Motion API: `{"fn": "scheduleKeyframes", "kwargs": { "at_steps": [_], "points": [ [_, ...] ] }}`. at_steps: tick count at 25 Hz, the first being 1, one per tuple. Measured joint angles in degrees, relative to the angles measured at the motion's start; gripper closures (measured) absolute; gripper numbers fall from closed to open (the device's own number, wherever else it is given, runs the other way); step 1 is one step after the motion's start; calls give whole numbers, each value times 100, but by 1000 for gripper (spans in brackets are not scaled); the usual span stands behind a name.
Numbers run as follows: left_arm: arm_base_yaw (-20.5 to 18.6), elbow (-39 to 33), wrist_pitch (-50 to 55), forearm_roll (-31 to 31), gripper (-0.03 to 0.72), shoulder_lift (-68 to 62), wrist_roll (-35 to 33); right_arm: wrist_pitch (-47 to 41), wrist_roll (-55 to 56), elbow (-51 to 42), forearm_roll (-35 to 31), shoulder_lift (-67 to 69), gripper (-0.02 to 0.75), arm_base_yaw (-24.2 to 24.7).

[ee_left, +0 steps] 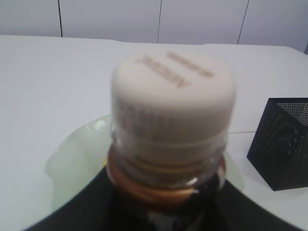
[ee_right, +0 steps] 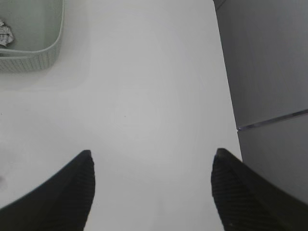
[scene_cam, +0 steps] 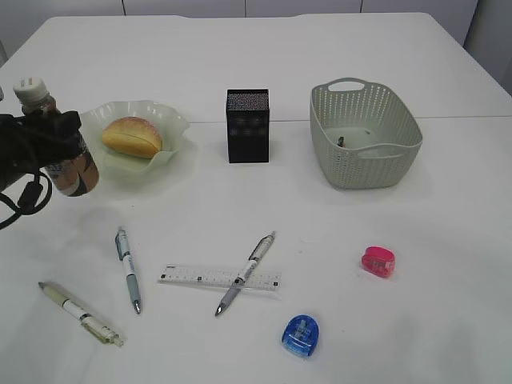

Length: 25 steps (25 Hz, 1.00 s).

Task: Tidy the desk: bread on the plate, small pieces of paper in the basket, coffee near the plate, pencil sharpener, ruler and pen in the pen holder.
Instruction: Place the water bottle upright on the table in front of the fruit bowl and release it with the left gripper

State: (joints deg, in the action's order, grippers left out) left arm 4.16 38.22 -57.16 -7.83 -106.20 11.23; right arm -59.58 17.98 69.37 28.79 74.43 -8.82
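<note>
Left gripper (scene_cam: 56, 156) clamped round the body of the coffee (scene_cam: 60, 144) at the left edge of the desk (scene_cam: 320, 64), bottle upright, cream cap clear above the jaws, just beside the plate (scene_cam: 172, 128); bread (scene_cam: 132, 137) lies on the plate; right gripper (ee_right: 151, 185) over bare desk near its right edge, jaws wide apart, holding nothing; basket (scene_cam: 366, 132) back right with a crumpled paper scrap (ee_right: 5, 32) inside; pen holder (scene_cam: 248, 126) upright between plate and basket; nearer the camera: ruler (scene_cam: 200, 278) flat with a grey pen (scene_cam: 244, 274) lying across it; blue-grey pen (scene_cam: 128, 269) and pale pen (scene_cam: 80, 313) left of it; blue sharpener (scene_cam: 301, 334) and pink sharpener (scene_cam: 378, 262) to the right.
</note>
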Motion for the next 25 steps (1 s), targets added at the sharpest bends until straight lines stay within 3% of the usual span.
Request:
{"fn": "scheduleKeyframes", "kwargs": {
  "at_steps": [5,25],
  "points": [
    [0,0,-496,149,409,-462,-83,0,0,0,0,0,158,0],
    [0,293,-543,275,409,-1124,-297,27,9,0,2,0,158,0]
  ]
}}
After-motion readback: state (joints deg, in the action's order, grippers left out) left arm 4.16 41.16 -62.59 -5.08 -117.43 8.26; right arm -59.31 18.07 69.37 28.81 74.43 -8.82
